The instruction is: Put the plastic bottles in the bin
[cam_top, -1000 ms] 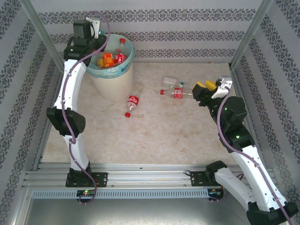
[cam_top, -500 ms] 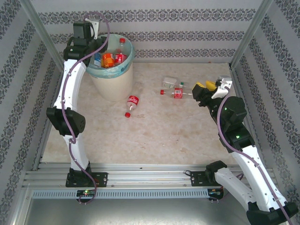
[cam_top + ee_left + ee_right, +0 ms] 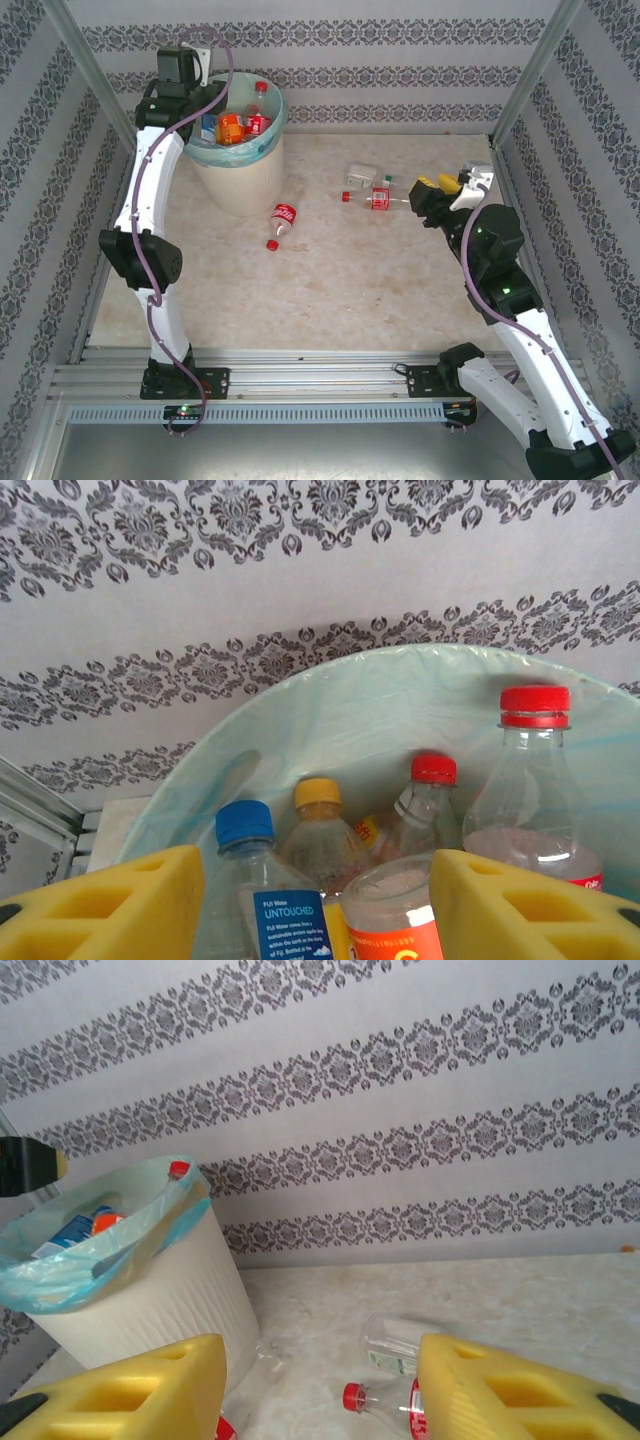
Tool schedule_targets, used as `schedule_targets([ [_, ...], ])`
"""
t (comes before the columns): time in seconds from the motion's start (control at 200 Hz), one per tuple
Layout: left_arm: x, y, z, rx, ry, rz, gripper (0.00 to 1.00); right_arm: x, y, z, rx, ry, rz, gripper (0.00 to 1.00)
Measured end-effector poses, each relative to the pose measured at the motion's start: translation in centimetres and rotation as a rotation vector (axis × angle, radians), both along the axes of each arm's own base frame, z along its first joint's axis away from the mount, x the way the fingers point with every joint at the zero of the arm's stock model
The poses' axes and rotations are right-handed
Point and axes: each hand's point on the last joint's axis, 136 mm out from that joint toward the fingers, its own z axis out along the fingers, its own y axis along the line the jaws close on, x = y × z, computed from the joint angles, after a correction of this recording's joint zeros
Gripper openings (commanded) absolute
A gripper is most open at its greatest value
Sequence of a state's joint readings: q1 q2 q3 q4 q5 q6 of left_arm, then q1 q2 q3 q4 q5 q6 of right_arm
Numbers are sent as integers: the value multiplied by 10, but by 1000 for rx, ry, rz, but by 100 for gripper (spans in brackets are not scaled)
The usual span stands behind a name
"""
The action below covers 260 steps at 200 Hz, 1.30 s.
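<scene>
1. Left gripper (image 3: 315, 905) hangs over the bin (image 3: 238, 180) at the table's (image 3: 330, 290) far-left corner. Its fingers (image 3: 110, 905) are apart, holding nothing, with bottles (image 3: 530, 780) below.
2. Right gripper (image 3: 320, 1390) has its fingers (image 3: 520, 1395) apart and empty, near two loose bottles (image 3: 375, 197) by the far edge.

Left gripper (image 3: 315, 900) letting go over bin (image 3: 236, 178), fingers (image 3: 100, 910) spreading apart; blue-capped bottle (image 3: 248, 830) dropping in, now standing among other bottles (image 3: 530, 780). Left wrist (image 3: 180, 68) easing back from rim, blue label (image 3: 208, 124) coming into sight.

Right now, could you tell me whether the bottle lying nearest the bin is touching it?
Apart. The top view shows a strip of bare table between the bottle and the wall of the bin.
</scene>
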State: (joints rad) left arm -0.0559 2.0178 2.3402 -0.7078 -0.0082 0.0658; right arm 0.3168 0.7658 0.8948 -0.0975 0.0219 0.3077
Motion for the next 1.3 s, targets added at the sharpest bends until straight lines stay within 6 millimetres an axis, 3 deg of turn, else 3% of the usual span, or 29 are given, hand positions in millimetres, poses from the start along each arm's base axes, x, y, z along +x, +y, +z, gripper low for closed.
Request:
schedule_targets([
  [0.19,-4,-10,-4,-67,26,-30,59,25,12,-19,-41,132,23,61],
  [0.36,-21,-31,16,-100,0,-79,61,56,26,-57,-107,330,45,69],
  [0.43,-44,-54,32,-99,-27,-129,62,70,30,-76,-150,406,47,72],
  [0.585,-113,-134,72,-79,-150,-341,66,104,38,-122,-281,546,74,75],
  [0.699,-155,-174,78,-77,-217,-479,66,131,31,-153,-344,622,81,77],
  [0.829,-173,-192,54,-90,-231,-547,66,170,9,-177,-334,690,83,78],
  [0.959,-178,-202,4,-110,-164,-582,66,203,-2,-199,-358,722,116,81],
  [1.124,-198,-225,-58,-145,-39,-657,67,224,14,-221,-438,733,217,84],
  [1.299,-218,-231,-83,-180,12,-685,67,251,31,-229,-529,710,298,86],
])
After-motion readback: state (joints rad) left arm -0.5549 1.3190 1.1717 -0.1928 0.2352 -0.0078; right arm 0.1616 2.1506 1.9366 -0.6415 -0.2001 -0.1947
